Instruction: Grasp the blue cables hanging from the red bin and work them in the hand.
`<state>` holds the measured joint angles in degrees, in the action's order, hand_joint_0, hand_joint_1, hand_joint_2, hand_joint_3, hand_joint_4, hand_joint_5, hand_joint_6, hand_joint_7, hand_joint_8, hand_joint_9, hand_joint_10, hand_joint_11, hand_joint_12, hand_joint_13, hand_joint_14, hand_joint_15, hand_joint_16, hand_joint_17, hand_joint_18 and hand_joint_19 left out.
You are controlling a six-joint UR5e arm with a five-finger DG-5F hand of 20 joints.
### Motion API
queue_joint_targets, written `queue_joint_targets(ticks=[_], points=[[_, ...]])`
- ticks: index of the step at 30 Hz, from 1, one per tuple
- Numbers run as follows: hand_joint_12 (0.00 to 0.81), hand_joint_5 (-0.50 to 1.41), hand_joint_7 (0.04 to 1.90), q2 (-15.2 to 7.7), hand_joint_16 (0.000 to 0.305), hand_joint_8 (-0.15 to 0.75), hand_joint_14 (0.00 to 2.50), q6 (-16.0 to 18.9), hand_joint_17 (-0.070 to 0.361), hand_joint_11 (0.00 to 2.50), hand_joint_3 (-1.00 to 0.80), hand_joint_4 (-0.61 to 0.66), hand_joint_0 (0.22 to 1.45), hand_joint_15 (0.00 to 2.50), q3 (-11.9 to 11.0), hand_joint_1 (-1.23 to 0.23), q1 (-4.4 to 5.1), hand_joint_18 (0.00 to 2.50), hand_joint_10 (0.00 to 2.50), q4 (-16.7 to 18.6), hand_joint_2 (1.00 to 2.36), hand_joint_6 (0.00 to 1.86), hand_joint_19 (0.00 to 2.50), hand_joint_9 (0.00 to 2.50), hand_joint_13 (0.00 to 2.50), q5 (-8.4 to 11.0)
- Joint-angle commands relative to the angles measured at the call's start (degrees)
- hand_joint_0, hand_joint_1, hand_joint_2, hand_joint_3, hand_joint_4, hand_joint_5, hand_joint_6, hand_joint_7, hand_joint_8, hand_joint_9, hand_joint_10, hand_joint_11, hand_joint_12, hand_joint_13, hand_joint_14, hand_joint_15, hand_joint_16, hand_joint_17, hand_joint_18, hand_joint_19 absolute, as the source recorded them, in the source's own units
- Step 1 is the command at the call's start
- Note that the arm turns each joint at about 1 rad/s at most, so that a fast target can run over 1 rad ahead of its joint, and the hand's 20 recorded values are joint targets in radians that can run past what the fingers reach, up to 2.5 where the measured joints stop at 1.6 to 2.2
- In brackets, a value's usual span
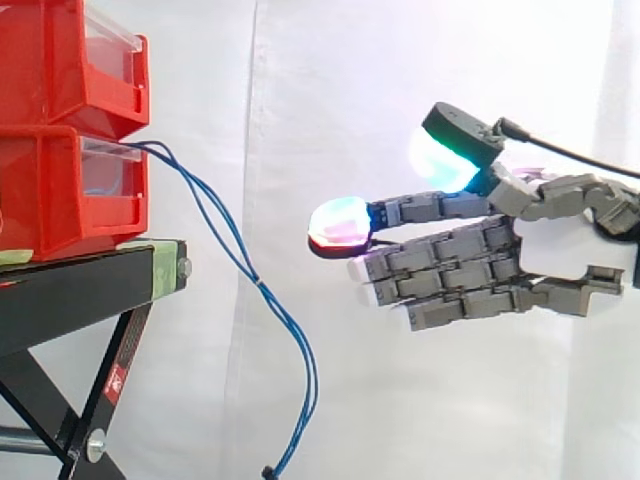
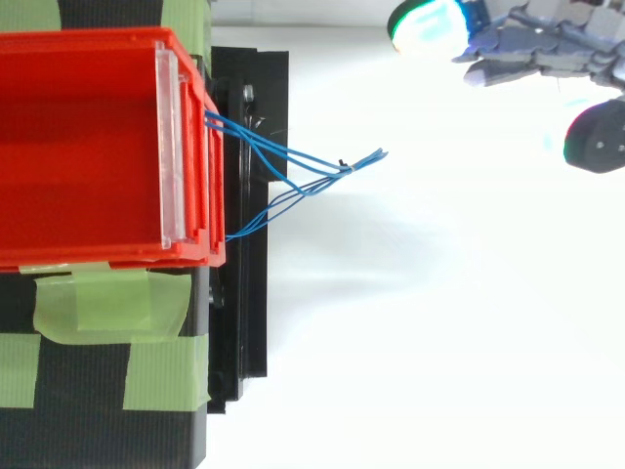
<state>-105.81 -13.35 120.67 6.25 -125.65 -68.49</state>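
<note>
Thin blue cables (image 1: pixel 245 270) come out of the lower red bin (image 1: pixel 60 195) and hang down in a long curve past the stand's edge. From above the cables (image 2: pixel 303 176) fan out from the bin's (image 2: pixel 88 147) front and meet at a point to the right. My hand (image 1: pixel 470 275) floats to the right of the cables, well apart from them, fingers stretched straight toward the bins and thumb raised above. Nothing is between them. In the top view the hand (image 2: pixel 537 44) sits at the upper right corner.
A second red bin (image 1: pixel 70 60) is stacked on the lower one. Both rest on a black stand (image 1: pixel 80 290) with green tape patches (image 2: pixel 107 308). A white curtain hangs behind.
</note>
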Motion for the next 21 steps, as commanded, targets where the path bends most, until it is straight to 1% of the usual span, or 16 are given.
queue_joint_targets(ticks=[1, 2, 3, 4, 6, 7, 9, 10, 11, 12, 13, 16, 17, 19, 21], points=[[0.389, -0.19, 0.72, -2.1, 0.06, 0.323, 0.01, 0.7, 0.135, 0.16, -0.93, 0.24, 0.83, 0.29, -1.5, -0.49, -0.1, 0.25, 0.0, 2.1, 1.0, 0.01, 0.38, 0.25, 0.18, 0.29], [0.389, -0.19, 0.72, -2.2, 0.06, 0.323, 0.01, 0.6, 0.135, 0.15, -0.93, 0.24, 0.83, 0.29, -1.8, -0.49, -0.1, 0.25, 0.0, 1.7, 1.0, 0.01, 0.38, 0.25, 0.18, 0.29], [0.389, -0.19, 0.72, -2.3, 0.06, 0.323, 0.01, 0.2, 0.135, 0.16, -0.93, 0.24, 0.83, 0.28, -2.6, -0.49, -0.1, 0.25, 0.0, 0.1, 1.0, 0.01, 0.38, 0.25, 0.19, 0.73], [0.389, -0.19, 0.72, -2.3, 0.06, 0.324, 0.01, 0.1, 0.135, 0.16, -0.93, 0.24, 0.83, 0.28, -2.9, -0.49, -0.1, 0.25, 0.0, -0.5, 1.0, 0.01, 0.39, 0.25, 0.19, 0.99], [0.389, -0.19, 0.72, -2.3, 0.06, 0.324, 0.01, 0.4, 0.135, 0.16, -0.93, 0.24, 0.83, 0.29, -3.9, -0.49, -0.1, 0.26, 0.0, -2.7, 1.0, 0.01, 0.39, 0.25, 0.2, 3.02], [0.389, -0.18, 0.72, -2.3, 0.06, 0.324, 0.01, 0.8, 0.135, 0.17, -0.92, 0.24, 0.83, 0.29, -4.2, -0.49, -0.1, 0.26, 0.0, -3.6, 1.0, 0.01, 0.39, 0.26, 0.2, 4.95], [0.39, -0.18, 0.72, -2.2, 0.06, 0.324, 0.01, 0.7, 0.135, 0.18, -0.93, 0.24, 0.83, 0.29, -4.4, -0.48, -0.01, 0.26, 0.0, -3.9, 1.0, 0.01, 0.39, 0.26, 0.2, 6.09], [0.39, -0.18, 0.72, -2.3, 0.06, 0.324, 0.01, 0.3, 0.135, 0.17, -0.93, 0.24, 0.83, 0.29, -4.4, -0.48, 0.17, 0.26, 0.0, -3.9, 1.0, 0.01, 0.39, 0.26, 0.2, 7.15], [0.39, -0.18, 0.72, -2.3, 0.06, 0.324, 0.01, 0.3, 0.135, 0.17, -0.93, 0.24, 0.83, 0.29, -4.4, -0.48, 0.17, 0.26, 0.0, -3.9, 1.0, 0.01, 0.39, 0.26, 0.2, 7.15], [0.39, -0.18, 0.72, -2.3, 0.06, 0.324, 0.01, 0.0, 0.134, 0.17, -0.93, 0.24, 0.83, 0.29, -4.4, -0.48, 0.25, 0.27, 0.0, -3.9, 1.0, 0.01, 0.39, 0.26, 0.2, 7.59], [0.39, -0.18, 0.72, -3.1, 0.06, 0.324, 0.01, -1.0, 0.134, 0.17, -0.93, 0.24, 0.83, 0.29, -4.4, -0.48, 0.25, 0.27, 0.0, -3.8, 1.0, 0.01, 0.39, 0.27, 0.21, 8.02], [0.391, -0.18, 0.72, -4.8, 0.06, 0.325, 0.01, -1.2, 0.134, 0.17, -0.93, 0.24, 0.83, 0.29, -4.4, -0.48, 0.25, 0.27, 0.0, -3.0, 1.0, 0.01, 0.4, 0.27, 0.21, 7.94], [0.391, -0.18, 0.72, -6.1, 0.059, 0.325, 0.01, -1.0, 0.134, 0.17, -0.93, 0.24, 0.83, 0.29, -4.5, -0.49, 0.34, 0.28, 0.0, -1.6, 1.0, 0.01, 0.38, 0.27, 0.21, 7.5], [0.391, -0.18, 0.72, -7.0, 0.059, 0.326, 0.01, -0.5, 0.133, 0.17, -0.93, 0.24, 0.83, 0.29, -4.7, -0.49, 0.43, 0.28, 0.0, 0.3, 1.0, 0.01, 0.39, 0.27, 0.22, 6.71], [0.391, -0.18, 0.72, -7.7, 0.059, 0.326, 0.01, -0.5, 0.133, 0.17, -0.93, 0.24, 0.83, 0.29, -5.6, -0.49, 0.52, 0.29, 0.0, 2.9, 1.0, 0.01, 0.39, 0.27, 0.22, 5.92]])
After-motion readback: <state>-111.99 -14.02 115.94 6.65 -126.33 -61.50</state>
